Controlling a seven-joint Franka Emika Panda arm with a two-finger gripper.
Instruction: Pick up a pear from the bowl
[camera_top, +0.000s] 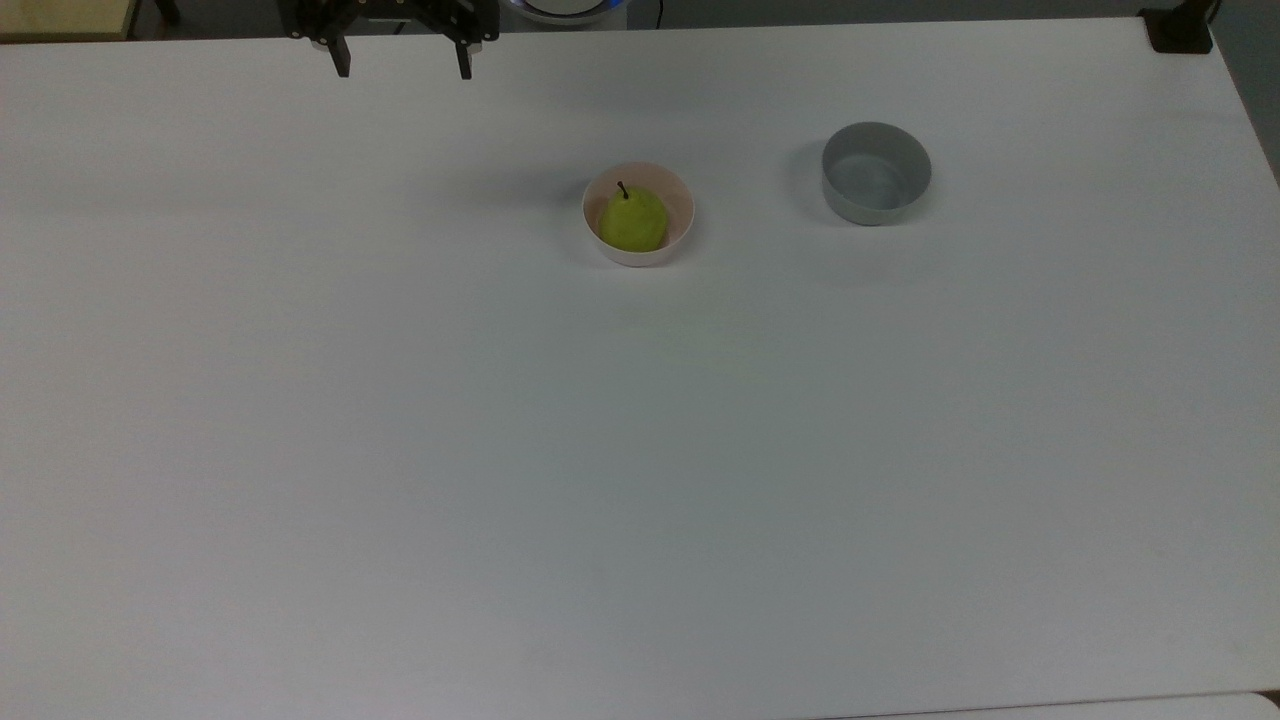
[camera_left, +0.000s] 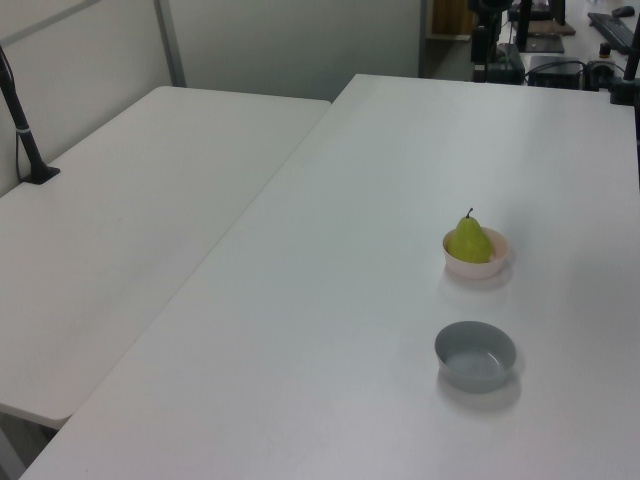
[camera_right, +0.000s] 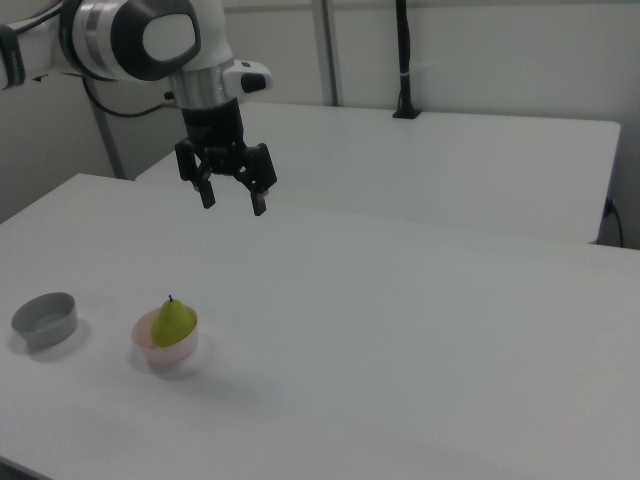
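Pear (camera_top: 633, 221) upright in bowl (camera_top: 680, 232); claw (camera_right: 233, 203) spread, apart.

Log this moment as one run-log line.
gripper: open, raised above table, away from bowl | pear: upright in pink bowl, untouched | grey bowl: empty | stage: before grasp

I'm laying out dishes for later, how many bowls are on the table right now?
2. The pink bowl holding the pear stands mid-table in the top view; the empty grey bowl stands apart on the top view's right. None looks hidden.
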